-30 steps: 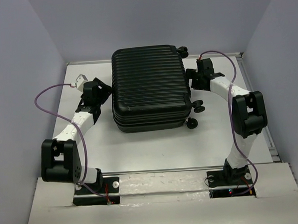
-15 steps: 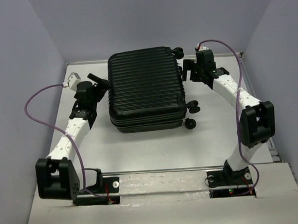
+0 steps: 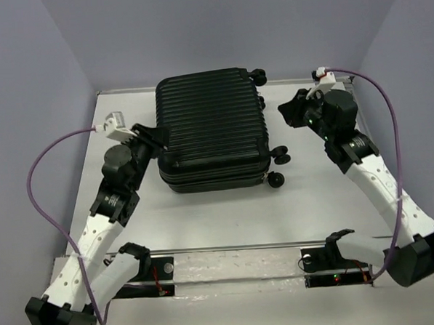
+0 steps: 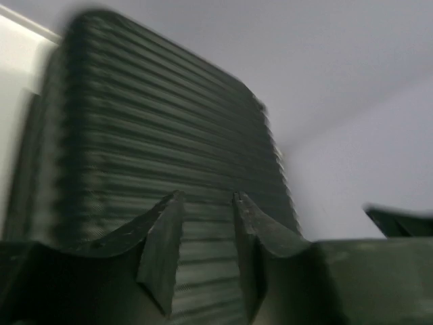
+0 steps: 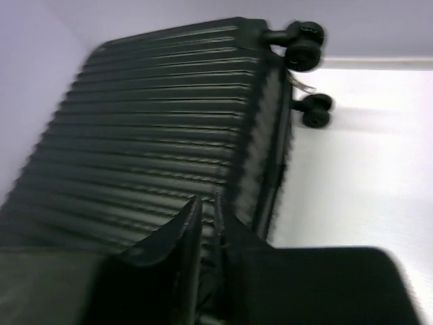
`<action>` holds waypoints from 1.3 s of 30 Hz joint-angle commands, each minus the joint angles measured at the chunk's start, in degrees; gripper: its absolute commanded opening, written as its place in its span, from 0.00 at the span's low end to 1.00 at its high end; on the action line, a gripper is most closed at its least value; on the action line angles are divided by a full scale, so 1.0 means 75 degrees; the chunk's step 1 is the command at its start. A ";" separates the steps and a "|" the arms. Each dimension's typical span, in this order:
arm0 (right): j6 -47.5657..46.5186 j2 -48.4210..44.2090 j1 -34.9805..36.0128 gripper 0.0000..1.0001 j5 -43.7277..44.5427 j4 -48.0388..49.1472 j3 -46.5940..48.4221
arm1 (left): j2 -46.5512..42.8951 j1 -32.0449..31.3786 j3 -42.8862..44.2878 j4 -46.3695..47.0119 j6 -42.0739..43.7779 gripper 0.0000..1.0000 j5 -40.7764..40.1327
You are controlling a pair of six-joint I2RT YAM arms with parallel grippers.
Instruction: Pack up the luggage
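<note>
Top view, luggage [image 3: 211, 126]: we see it lying flat and closed on the white tabletop [image 3: 220, 220], toward the far middle. Its ribbed shell faces up and its caster wheels [image 3: 277, 179] stick out on the right side.
Top view, left hand [image 3: 159, 136]: it is at the luggage's left edge, about midway along it. We cannot tell whether it touches the shell.
Top view, right hand [image 3: 291, 111]: it is near the luggage's right side, with a gap between them.
Left wrist view, left hand [image 4: 207, 198]: we see the fingers [image 4: 162, 250] parted, with nothing between them.
Left wrist view, luggage [image 4: 155, 122]: the blurred ribbed shell shows beyond the fingers.
Right wrist view, right hand [image 5: 207, 200]: the fingers are drawn almost together, leaving only a slit, and we see nothing held.
Right wrist view, luggage [image 5: 155, 115]: the ribbed shell is ahead, with two wheels [image 5: 304, 44] at its far end, over the tabletop [image 5: 365, 156].
</note>
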 commanded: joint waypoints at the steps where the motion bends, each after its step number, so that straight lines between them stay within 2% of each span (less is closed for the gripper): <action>1: 0.0320 -0.1043 0.0704 0.12 -0.1287 0.0972 -0.1797 | -0.1413 -0.1616 -0.0767 -0.0215 0.0739 0.26 0.0335; 2: 0.0333 -0.1359 0.1019 0.08 -0.1416 0.1334 -0.2230 | -0.1624 -0.1921 -0.0896 -0.0459 0.0774 0.23 0.0358; 4: 0.0414 -0.2378 0.1981 0.07 -0.1383 0.1641 -0.3480 | -0.2035 -0.2741 -0.1236 -0.0857 0.0752 0.19 0.0335; 6: 0.0659 -0.3220 0.2578 0.07 -0.1452 0.2308 -0.4270 | -0.2187 -0.3373 -0.1483 -0.1070 0.0635 0.19 0.0219; 8: 0.0975 -0.3645 0.2768 0.09 -0.1185 0.2659 -0.5345 | -0.2235 -0.3692 -0.1553 -0.1713 0.0448 0.22 -0.0213; 11: 0.1281 -0.4011 0.2769 0.25 -0.0353 0.2685 -0.6393 | -0.2586 -0.3799 -0.1624 -0.2580 0.0178 0.60 -0.1642; 12: 0.1479 -0.3987 0.2769 0.30 -0.0246 0.2696 -0.6581 | -0.2668 -0.3799 -0.1601 -0.2768 0.0096 0.69 -0.1982; 13: 0.1574 -0.3883 0.2769 0.42 -0.0141 0.2755 -0.6733 | -0.2715 -0.3810 -0.1566 -0.3130 0.0026 0.80 -0.2507; 15: 0.1703 -0.3765 0.2769 0.53 0.0595 0.3059 -0.7119 | -0.2530 -0.3799 -0.1437 -0.3425 -0.0080 0.90 -0.2932; 17: 0.1611 -0.3520 0.2769 0.66 0.1238 0.3502 -0.7203 | -0.2330 -0.3799 -0.1402 -0.3543 -0.0069 0.94 -0.3062; 19: 0.1377 -0.3250 0.2769 0.69 0.1523 0.4053 -0.7238 | -0.1991 -0.3752 -0.1343 -0.3579 -0.0069 0.97 -0.3332; 21: 0.1096 -0.2618 0.2769 0.69 0.1828 0.4605 -0.7099 | -0.1814 -0.3566 -0.1191 -0.3532 0.0013 0.97 -0.3251; 24: 0.0686 -0.1985 0.2699 0.67 0.1677 0.5402 -0.6864 | -0.1673 -0.3250 -0.1051 -0.3415 0.0340 0.99 -0.3298; 30: -0.0041 -0.1550 0.2534 0.61 0.1840 0.5907 -0.6653 | -0.1415 -0.2265 -0.1003 -0.3111 0.0821 0.99 -0.2303; 33: -0.0241 -0.1608 0.2441 0.59 0.1536 0.6282 -0.6770 | -0.1240 -0.1714 -0.1096 -0.2713 0.0904 0.99 -0.1461; 36: -0.0358 -0.1562 0.2441 0.53 0.1244 0.6540 -0.6758 | -0.1111 -0.1443 -0.1073 -0.2443 0.0915 0.99 -0.1177; 39: -0.0289 -0.1351 0.2441 0.41 0.1021 0.6774 -0.6723 | -0.0935 -0.1408 -0.0980 -0.2161 0.0869 0.99 -0.0907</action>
